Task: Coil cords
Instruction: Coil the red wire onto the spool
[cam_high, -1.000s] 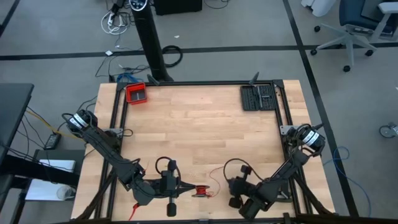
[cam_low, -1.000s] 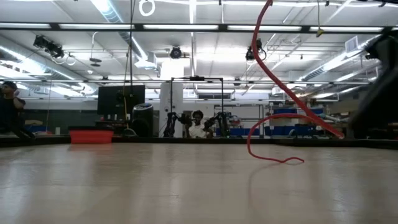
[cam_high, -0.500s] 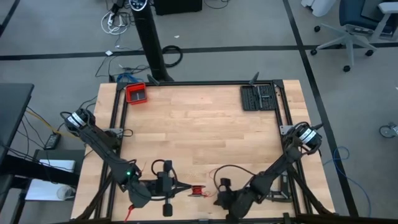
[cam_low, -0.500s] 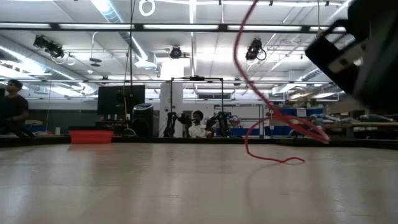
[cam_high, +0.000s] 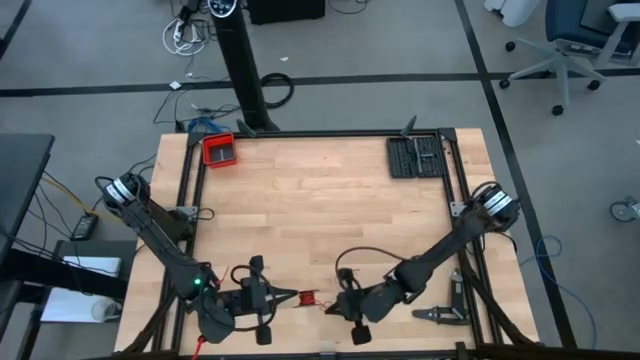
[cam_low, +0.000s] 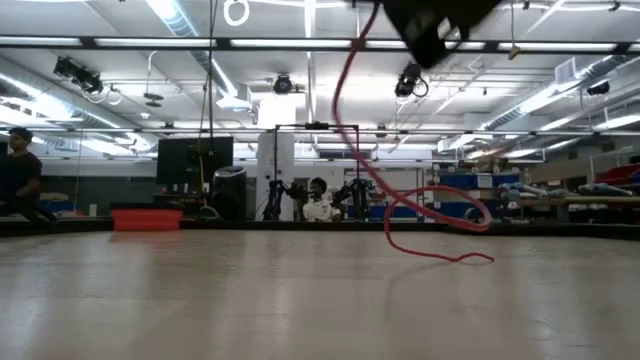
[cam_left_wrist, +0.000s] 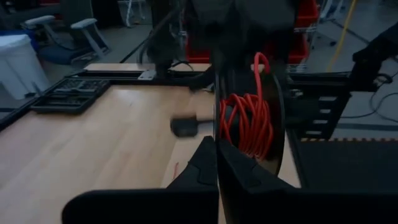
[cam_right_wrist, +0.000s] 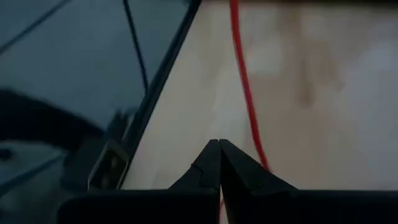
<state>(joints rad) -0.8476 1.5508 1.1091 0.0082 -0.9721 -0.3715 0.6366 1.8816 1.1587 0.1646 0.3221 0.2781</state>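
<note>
Both arms are reaching in well above the near part of the wooden table, their claws facing each other with the cord between them.

The left gripper is pointing toward the right one, its two fingers pressed fully together. Just beyond its tips the red cord is sitting as a small tight bundle. From the left wrist view the coil is showing as many red turns bunched together just ahead of the shut fingers, with a loop sticking up from it — whether the tips are actually pinching a strand cannot be told.

The right gripper is hanging just on the other side of the bundle, its fingers also closed to a point. In the right wrist view a single straight run of the cord is passing just beside the closed tips and over the table surface, apart from them by a narrow gap.

In the low view the loose part of the cord is hanging down from above in a long curve, forming an open loop and trailing onto the tabletop.

Well away from both claws, at the far side of the table, a red tray is sitting at one corner and a black tool case at the other.
</note>
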